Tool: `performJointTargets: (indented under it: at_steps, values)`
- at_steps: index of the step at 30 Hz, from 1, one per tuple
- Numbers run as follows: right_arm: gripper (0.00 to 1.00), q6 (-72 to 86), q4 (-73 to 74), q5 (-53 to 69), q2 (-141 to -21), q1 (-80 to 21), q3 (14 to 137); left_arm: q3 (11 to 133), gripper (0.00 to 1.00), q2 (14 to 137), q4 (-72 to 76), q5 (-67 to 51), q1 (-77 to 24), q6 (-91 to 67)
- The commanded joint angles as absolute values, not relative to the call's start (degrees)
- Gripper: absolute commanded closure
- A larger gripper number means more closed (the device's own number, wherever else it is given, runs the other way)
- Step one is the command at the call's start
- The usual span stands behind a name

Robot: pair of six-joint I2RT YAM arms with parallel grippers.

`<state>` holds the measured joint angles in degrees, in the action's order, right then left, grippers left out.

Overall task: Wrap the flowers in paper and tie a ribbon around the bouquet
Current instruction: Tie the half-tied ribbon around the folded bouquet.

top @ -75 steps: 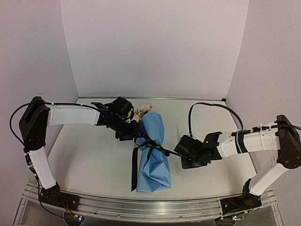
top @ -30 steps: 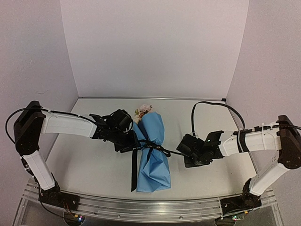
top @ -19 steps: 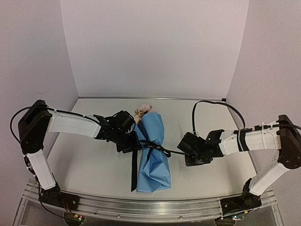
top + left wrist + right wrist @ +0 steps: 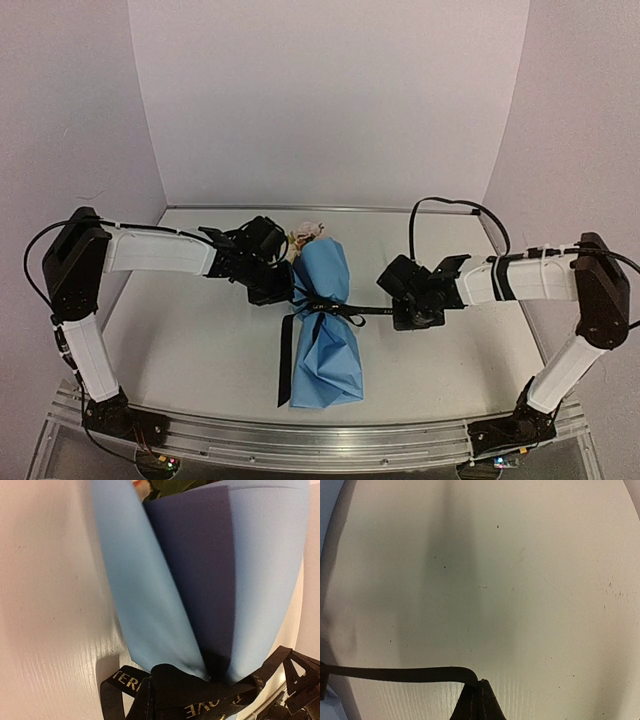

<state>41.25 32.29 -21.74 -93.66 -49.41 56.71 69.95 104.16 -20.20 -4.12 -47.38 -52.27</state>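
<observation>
The flowers (image 4: 305, 236) lie wrapped in the paper (image 4: 325, 350) mid-counter (image 4: 190, 340), with the ribbon (image 4: 372, 313) banded round the waist, so only tightening and knotting seem left; the right end effector (image 4: 400, 313), just right, clamps a taut ribbon end, and the left end effector (image 4: 280, 293) is closed at the band's left, hold unclear.

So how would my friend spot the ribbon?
Look at the middle of the white table, where a light blue paper bundle lies. The ribbon is tied round its waist, one tail trailing beside it. It is the only thin, floppy black strip, with gold letters.
</observation>
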Motion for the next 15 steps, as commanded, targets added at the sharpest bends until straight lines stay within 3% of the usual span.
performJointTargets:
  at_steps: [1, 2, 7, 9, 12, 15]
  values:
    - [0.99, 38.70, 32.00, -22.42, -95.46, -49.17, 61.19, 74.93, 1.00, 105.39, -22.84, -3.26, -47.11, -46.80]
    - [0.95, 38.59, 31.99, -22.38, -95.21, -49.19, 61.41, 75.32, 1.00, 105.68, -22.99, -3.46, -47.11, -46.37]
    - [0.59, 37.91, 31.99, -22.75, -91.62, -48.89, 60.50, 75.94, 1.00, 106.38, -23.27, -4.33, -47.18, -45.47]
    - [0.50, 37.61, 31.88, -22.02, -89.18, -48.79, 59.60, 76.01, 1.00, 106.56, -23.25, -4.68, -47.20, -45.35]
    - [0.50, 35.22, 28.31, -15.93, -84.69, -49.19, 56.76, 75.98, 1.00, 106.78, -23.09, -5.15, -47.20, -45.31]
    - [0.56, 32.00, 21.60, -9.02, -81.47, -50.99, 53.82, 75.85, 1.00, 106.73, -22.95, -5.35, -47.20, -45.43]
